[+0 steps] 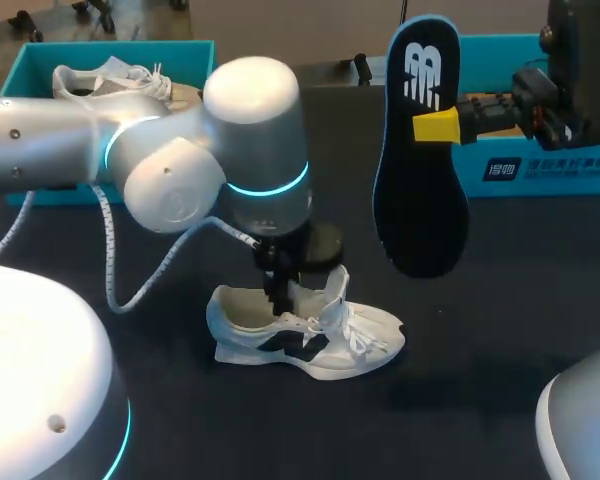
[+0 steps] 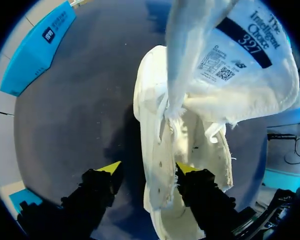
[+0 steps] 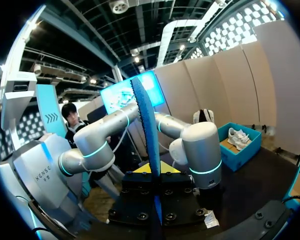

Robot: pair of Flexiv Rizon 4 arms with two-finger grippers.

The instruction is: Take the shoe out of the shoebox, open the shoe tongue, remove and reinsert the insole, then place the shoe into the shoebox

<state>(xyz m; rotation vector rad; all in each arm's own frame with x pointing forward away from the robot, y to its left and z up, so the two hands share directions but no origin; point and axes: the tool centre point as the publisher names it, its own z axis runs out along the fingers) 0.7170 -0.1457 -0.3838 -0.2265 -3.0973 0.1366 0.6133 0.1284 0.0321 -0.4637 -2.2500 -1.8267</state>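
Holding the black, blue-rimmed insole point(image 1: 420, 190) upright in the air over the worktop's point(image 1: 510, 310) far right part, our right gripper point(image 3: 154, 172) pinches its edge. The white sneaker point(image 1: 310, 335) stands on its sole mid-worktop with its tongue raised. Our left gripper point(image 2: 147, 169) straddles its side wall, fingers spread, one inside and one outside. Our left arm point(image 1: 180, 160) crosses between the sneaker and the teal shoebox point(image 1: 25, 70) at the far left corner, which holds a second sneaker point(image 1: 110, 82). A teal box point(image 1: 540, 170) lines the far right edge. Dark worktop shows along the sneaker's right and near sides.

Silver arm point(image 1: 70, 140), cyan rings point(image 1: 270, 187), braided cable point(image 1: 110, 250), yellow-tipped black jaws.
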